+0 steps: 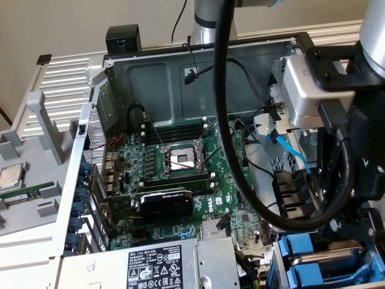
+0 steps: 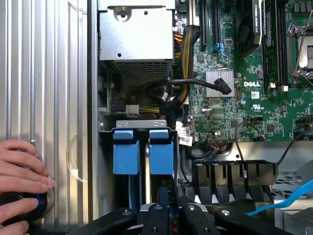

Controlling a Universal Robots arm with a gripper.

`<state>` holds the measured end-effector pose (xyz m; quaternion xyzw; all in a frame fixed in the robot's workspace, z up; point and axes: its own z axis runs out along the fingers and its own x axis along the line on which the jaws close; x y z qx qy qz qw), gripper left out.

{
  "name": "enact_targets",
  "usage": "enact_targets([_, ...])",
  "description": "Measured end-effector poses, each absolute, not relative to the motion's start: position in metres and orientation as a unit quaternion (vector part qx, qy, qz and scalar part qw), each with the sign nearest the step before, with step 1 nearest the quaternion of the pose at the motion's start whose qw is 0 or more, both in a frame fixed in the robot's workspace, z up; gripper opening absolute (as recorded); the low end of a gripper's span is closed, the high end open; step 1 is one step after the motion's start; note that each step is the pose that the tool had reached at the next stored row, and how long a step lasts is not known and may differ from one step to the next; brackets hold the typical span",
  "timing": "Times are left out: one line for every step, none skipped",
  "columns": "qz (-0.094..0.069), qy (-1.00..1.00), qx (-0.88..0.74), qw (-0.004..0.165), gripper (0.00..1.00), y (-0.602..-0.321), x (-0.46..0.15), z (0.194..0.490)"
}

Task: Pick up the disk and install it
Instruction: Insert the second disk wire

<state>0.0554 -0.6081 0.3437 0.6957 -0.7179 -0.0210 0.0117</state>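
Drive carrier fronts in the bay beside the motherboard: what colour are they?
Blue. The two plastic drive carrier fronts sit side by side in the bay, clearest in the wrist view.

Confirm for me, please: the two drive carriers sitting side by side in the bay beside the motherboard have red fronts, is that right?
Not quite: the fronts of the two carriers are blue, not red, as the wrist view shows. They do sit side by side in the bay beside the motherboard.

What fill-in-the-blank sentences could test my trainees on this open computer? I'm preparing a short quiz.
1. The gripper is nearest two ___ drive carriers standing side by side.
2. The motherboard is printed with the brand name ___.
3. A person's ___ rests on a round black object.
Missing words: blue; Dell; hand.
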Motion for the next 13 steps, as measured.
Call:
enact_targets([-0.021, -0.718, 0.696, 0.012, 0.16, -0.6081, 0.0552, 0.3436])
enact_targets([-0.021, -0.718, 0.696, 0.012, 0.16, -0.6081, 0.0550, 0.3436])
enact_targets([-0.021, -0.718, 0.696, 0.011, 0.16, -0.6081, 0.0550, 0.3437])
enact_targets([-0.020, -0.718, 0.696, 0.011, 0.16, -0.6080, 0.0549, 0.3437])
enact_targets([-0.020, -0.718, 0.696, 0.011, 0.16, -0.6081, 0.0549, 0.3436])
enact_targets([-0.020, -0.718, 0.696, 0.011, 0.16, -0.6081, 0.0548, 0.3436])
enact_targets([-0.020, -0.718, 0.696, 0.011, 0.16, -0.6081, 0.0548, 0.3436])
enact_targets([-0.020, -0.718, 0.696, 0.010, 0.16, -0.6081, 0.0548, 0.3436])
enact_targets([-0.019, -0.718, 0.696, 0.010, 0.16, -0.6081, 0.0548, 0.3436])
enact_targets([-0.019, -0.718, 0.696, 0.009, 0.16, -0.6081, 0.0547, 0.3436])
enact_targets([-0.018, -0.718, 0.696, 0.009, 0.16, -0.6081, 0.0547, 0.3436])
enact_targets([-0.018, -0.718, 0.696, 0.009, 0.16, -0.6080, 0.0547, 0.3436])
enact_targets([-0.017, -0.718, 0.696, 0.008, 0.16, -0.6081, 0.0547, 0.3435])
